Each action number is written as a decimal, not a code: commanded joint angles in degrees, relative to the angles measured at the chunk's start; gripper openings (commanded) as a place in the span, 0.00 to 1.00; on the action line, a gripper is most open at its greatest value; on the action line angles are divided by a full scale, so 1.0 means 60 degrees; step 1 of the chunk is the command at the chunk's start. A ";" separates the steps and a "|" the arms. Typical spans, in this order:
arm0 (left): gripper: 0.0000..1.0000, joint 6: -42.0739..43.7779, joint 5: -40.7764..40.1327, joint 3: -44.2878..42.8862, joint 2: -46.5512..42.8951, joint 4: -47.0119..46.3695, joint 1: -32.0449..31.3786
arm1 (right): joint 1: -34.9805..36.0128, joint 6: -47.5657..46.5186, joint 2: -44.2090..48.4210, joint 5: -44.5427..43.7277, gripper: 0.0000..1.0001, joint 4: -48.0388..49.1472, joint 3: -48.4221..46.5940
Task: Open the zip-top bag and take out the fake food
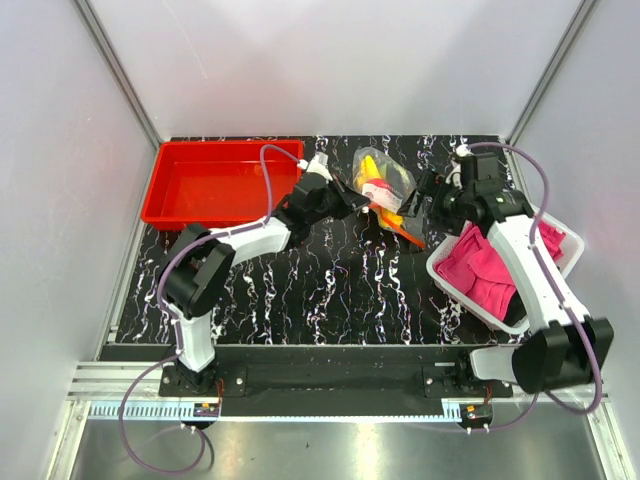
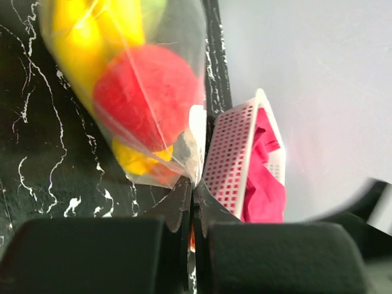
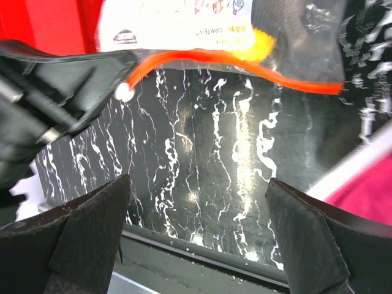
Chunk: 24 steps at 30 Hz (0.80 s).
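The clear zip-top bag (image 1: 385,180) is held up at the back middle of the table, its orange-red zip strip (image 1: 405,230) toward the front. My left gripper (image 1: 355,198) is shut on the bag's edge (image 2: 195,165). Through the plastic I see a red round fruit (image 2: 147,95), the yellow banana bunch (image 2: 86,37), a small yellow-orange fruit (image 2: 138,162) and a green piece (image 2: 153,7). My right gripper (image 1: 428,190) is open and empty just right of the bag. In the right wrist view (image 3: 197,180) its jaws stand wide apart below the zip strip (image 3: 245,64). The fish is hidden.
A red tray (image 1: 220,185) stands at the back left. A white bin (image 1: 450,280) with pink cloth (image 1: 490,270) stands at the right, under the right arm; it also shows in the left wrist view (image 2: 233,159). Grey walls enclose the black marbled table (image 1: 330,290).
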State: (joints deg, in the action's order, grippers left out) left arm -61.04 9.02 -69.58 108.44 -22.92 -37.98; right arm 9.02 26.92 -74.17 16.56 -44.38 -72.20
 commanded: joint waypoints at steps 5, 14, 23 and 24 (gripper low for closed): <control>0.00 0.0066 0.0782 0.0011 -0.1066 0.0259 0.0206 | 0.0533 -0.0106 -0.0412 0.0726 1.00 0.1271 0.0298; 0.00 -0.0403 0.1002 0.0053 -0.2019 0.0657 0.0221 | 0.0533 0.4197 -0.0001 0.0010 0.99 0.3528 0.1940; 0.00 -0.0901 0.1661 0.0873 -0.2429 -0.0310 0.0207 | 0.1002 0.5328 -0.1158 0.0610 0.88 0.4716 0.2175; 0.00 -0.0945 0.1705 0.0932 -0.2502 -0.0355 0.0221 | 0.1046 0.5343 -0.1159 0.0566 0.88 0.4861 0.2248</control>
State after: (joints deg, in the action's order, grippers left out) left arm -64.62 15.81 -65.73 96.73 -18.17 -36.99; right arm 13.26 55.75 -80.31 18.94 -20.58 -58.98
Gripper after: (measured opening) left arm 0.005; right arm 0.883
